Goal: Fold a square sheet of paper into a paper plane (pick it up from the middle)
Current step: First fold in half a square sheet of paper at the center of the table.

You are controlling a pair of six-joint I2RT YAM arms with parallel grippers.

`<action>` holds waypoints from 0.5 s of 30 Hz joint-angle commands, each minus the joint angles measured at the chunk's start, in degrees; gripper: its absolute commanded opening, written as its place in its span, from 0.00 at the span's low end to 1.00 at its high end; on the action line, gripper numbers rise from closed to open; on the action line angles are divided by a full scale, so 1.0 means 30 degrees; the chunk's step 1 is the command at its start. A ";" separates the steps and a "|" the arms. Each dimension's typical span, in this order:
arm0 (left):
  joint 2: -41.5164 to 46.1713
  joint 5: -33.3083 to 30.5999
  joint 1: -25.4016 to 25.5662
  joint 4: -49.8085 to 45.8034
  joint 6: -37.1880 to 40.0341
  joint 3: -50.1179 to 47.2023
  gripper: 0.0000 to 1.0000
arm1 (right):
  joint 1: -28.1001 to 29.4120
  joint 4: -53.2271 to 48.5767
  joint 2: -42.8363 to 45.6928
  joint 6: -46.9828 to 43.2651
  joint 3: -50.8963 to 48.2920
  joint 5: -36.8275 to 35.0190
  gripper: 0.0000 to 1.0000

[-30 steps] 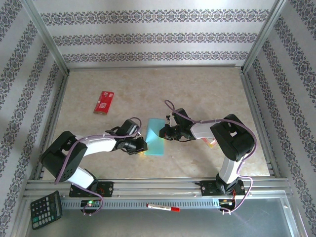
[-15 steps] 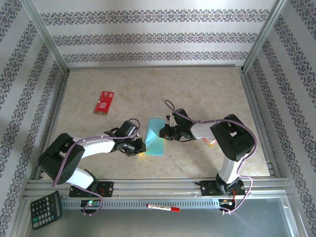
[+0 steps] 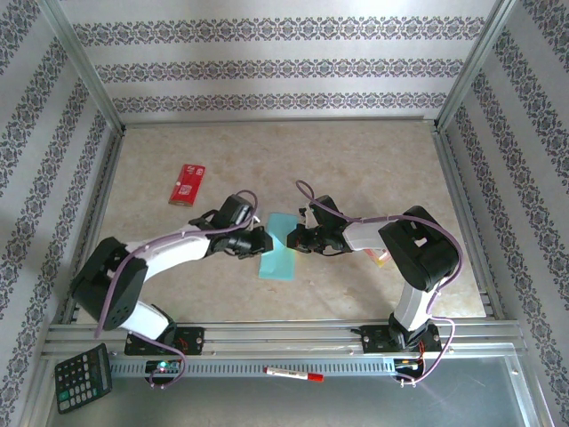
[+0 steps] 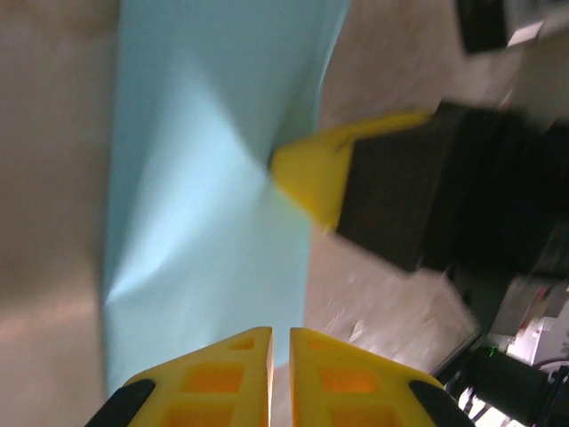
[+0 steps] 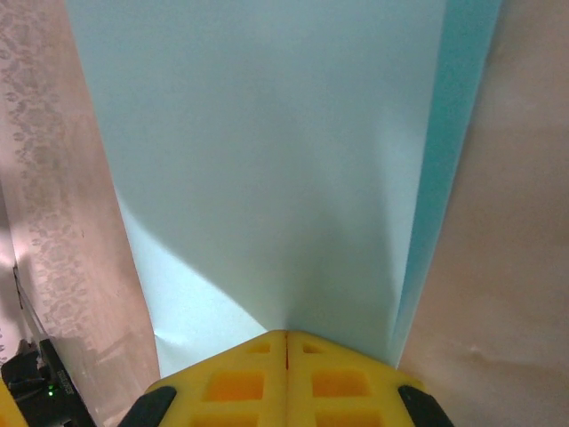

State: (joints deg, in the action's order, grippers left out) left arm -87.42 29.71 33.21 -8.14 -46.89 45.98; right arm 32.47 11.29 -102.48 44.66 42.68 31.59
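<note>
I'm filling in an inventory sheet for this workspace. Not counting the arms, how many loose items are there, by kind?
Teal paper sheet: 1
Packets: 2 (red packet; small pink-and-yellow packet, partly hidden)
Calculator: 1
Red-capped marker: 1
Total: 5

This looks like a robotics lab test cell rather than a home, despite the decor. An open frame of aluminium posts (image 3: 84, 67) boxes in a marble-look bench (image 3: 373, 169), and the wallpaper (image 3: 276, 67) hangs on flat panels fixed inside that frame. Two white-and-black robot arms, the left arm (image 3: 169, 253) and the right arm (image 3: 418, 253), are bolted to a slotted metal rail (image 3: 284, 336) at the near edge and trail loose purple cables (image 3: 307, 191). A calculator (image 3: 83, 378) and a marker pen (image 3: 293, 374) lie on the metal ledge in front.
</note>
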 commanded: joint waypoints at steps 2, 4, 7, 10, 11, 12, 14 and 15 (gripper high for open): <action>-0.2741 0.0754 -0.0755 0.0572 0.1114 0.2012 0.11 | -0.0130 -0.3162 -0.1041 -0.0550 -0.1100 -0.2374 0.00; -0.3978 0.0877 -0.0978 0.0352 0.1606 0.2881 0.11 | -0.0129 -0.3177 -0.1009 -0.0550 -0.1103 -0.2388 0.00; -0.5245 0.1082 -0.1613 0.0480 0.1844 0.3173 0.11 | -0.0130 -0.3177 -0.1056 -0.0564 -0.1075 -0.2361 0.00; -0.5899 0.1318 -0.2272 0.0661 0.2175 0.3048 0.11 | -0.0131 -0.3199 -0.1058 -0.0551 -0.1100 -0.2358 0.00; -0.6043 0.1453 -0.2447 0.0655 0.2303 0.2994 0.11 | -0.0131 -0.3206 -0.1084 -0.0561 -0.1087 -0.2358 0.00; -0.6083 0.1478 -0.2638 0.0575 0.2421 0.2986 0.11 | -0.0137 -0.3206 -0.1085 -0.0537 -0.1100 -0.2329 0.00; -0.6024 0.1523 -0.2914 0.0310 0.2688 0.2992 0.11 | -0.0131 -0.3191 -0.1128 -0.0526 -0.1131 -0.2330 0.00; -0.5925 0.1576 -0.3039 0.0057 0.2830 0.3098 0.11 | -0.0146 -0.3206 -0.1131 -0.0515 -0.1130 -0.2330 0.00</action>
State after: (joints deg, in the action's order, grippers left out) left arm -105.60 34.57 25.78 -6.63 -41.45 54.78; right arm 32.47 11.29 -102.48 44.66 42.68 31.57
